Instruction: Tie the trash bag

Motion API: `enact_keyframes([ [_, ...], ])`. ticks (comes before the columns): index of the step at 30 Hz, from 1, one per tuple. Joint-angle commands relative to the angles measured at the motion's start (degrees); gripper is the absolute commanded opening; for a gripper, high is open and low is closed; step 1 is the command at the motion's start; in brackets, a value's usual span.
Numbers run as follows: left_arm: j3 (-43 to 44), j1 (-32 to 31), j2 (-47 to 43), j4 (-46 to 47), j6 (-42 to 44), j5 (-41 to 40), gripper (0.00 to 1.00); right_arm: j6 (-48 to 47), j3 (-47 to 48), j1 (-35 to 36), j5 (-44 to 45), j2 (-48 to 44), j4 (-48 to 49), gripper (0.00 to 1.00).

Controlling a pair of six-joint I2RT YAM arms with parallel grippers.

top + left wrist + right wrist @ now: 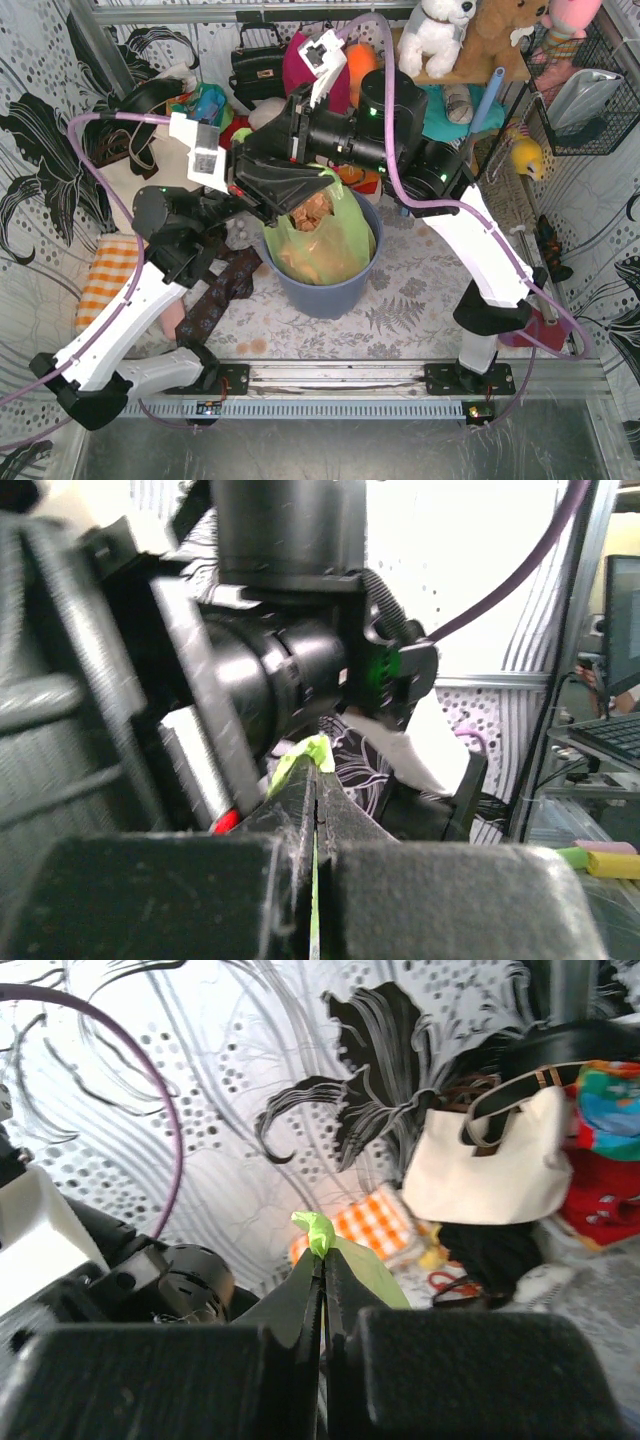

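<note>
The trash bag [345,235] is lime-green translucent plastic with crumpled orange-brown paper showing through. It sits inside a blue-grey round bin [330,290] at the table's middle. Both arms cross just above its mouth. In the left wrist view my left gripper [315,772] is shut on a thin strip of the bag's green plastic [308,752], which pokes out past the fingertips. In the right wrist view my right gripper [322,1258] is shut on another green piece of the bag [318,1228], bunched at the tips. From above, green plastic shows at both pinch points.
A white tote bag [490,1160] and a black handbag [255,65] stand at the back left. An orange checked cloth [105,275] and a dark patterned cloth [215,295] lie left of the bin. Plush toys [440,30] sit at the back; a wire basket [590,90] hangs right.
</note>
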Motion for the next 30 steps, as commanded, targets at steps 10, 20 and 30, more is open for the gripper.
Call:
enact_keyframes([
  [10,12.8,-6.5,7.3,-6.0,10.6,-3.9,0.00,11.8,1.4,-4.3,-19.4,0.1,11.3,0.00],
  [20,9.5,-6.5,5.8,-6.0,14.1,-15.2,0.00,20.0,4.3,-9.2,-29.6,4.5,16.2,0.00],
  [30,5.5,-6.5,6.6,-5.8,14.6,-19.5,0.00,21.3,1.9,-14.9,-37.7,6.2,17.2,0.00],
])
